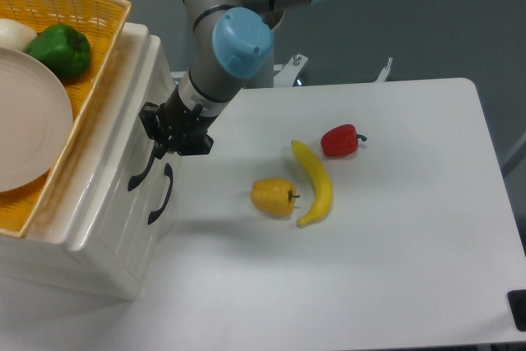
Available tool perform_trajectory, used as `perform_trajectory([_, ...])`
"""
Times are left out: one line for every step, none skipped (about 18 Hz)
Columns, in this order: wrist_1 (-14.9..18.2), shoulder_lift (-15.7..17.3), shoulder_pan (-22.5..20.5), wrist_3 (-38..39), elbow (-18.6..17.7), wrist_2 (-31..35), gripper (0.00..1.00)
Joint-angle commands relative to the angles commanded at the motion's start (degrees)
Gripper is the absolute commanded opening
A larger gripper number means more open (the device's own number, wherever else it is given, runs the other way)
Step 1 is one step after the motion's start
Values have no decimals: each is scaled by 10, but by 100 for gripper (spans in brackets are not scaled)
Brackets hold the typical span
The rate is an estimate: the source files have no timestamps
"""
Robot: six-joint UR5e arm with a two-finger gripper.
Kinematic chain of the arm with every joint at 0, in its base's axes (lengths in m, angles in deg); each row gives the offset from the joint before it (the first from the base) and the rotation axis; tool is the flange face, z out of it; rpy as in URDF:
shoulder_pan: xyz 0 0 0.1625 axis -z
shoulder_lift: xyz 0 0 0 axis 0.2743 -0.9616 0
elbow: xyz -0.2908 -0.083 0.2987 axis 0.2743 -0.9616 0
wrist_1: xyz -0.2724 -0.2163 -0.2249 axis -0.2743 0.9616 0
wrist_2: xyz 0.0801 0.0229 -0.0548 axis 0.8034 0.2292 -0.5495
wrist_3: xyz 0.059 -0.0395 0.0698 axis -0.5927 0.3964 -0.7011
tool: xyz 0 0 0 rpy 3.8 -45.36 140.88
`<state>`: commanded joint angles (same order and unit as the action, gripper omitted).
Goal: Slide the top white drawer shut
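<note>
Far to the left of the gripper sits a yellow woven basket [99,14] on top of the cabinet [99,228], and in it I see a pale round plate [29,117] and a shiny green pepper [59,51]. Just under the basket is the top drawer [136,133], a smooth, glossy white plastic box. Its front looks about level with the cabinet face, so I think it is shut or almost shut. Its curved black handle [141,172] runs up and down the front, and the lower drawer's handle [161,196] sits just beside it, a little nearer the table. The gripper [168,139] is black and blocky and presses right at the top of the drawer's handle, so the drawer lies just to its left and a push would go that way, across the drawer's long side into the cabinet. The fingers are closed, and they are dark against the white drawer. To the right of the gripper, on the flat white table [394,269], lie a bumpy yellow pepper [274,196], then a long bent banana [315,182] just beside it, and then a red pepper [341,140] near the banana's top end.
</note>
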<state>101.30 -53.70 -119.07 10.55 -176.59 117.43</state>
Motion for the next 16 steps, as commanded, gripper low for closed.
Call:
perform_trajectory([0, -1, -14, -1, 2, 12, 30])
perform_trajectory([0, -1, -27, -2, 4, 22, 37])
perform_trajectory([0, -1, -40, -2, 8, 30, 43])
perform_trajectory([-1, -1, -55, -3, 12, 34, 46])
perform_trajectory([-3, -2, -69, -4, 17, 36, 52])
perform_trajectory([-6, -3, -83, -10, 24, 36, 61])
perform_trajectory([-6, -6, -93, -19, 36, 37, 77])
perform_trajectory([-6, -11, -105, -31, 47, 39, 100])
perform_trajectory([-7, -20, -118, -35, 55, 40, 100])
perform_trajectory([-9, -26, -129, -36, 62, 41, 100])
perform_trajectory([-9, -31, -137, -38, 66, 46, 100])
perform_trajectory([-9, -33, -148, -42, 68, 61, 100])
perform_trajectory([-10, -37, -155, -53, 69, 83, 100])
perform_trajectory([-11, -42, -158, -71, 69, 110, 100])
perform_trajectory([-20, -47, -161, -103, 70, 131, 100])
perform_trajectory([-41, -57, -166, -139, 69, 145, 100])
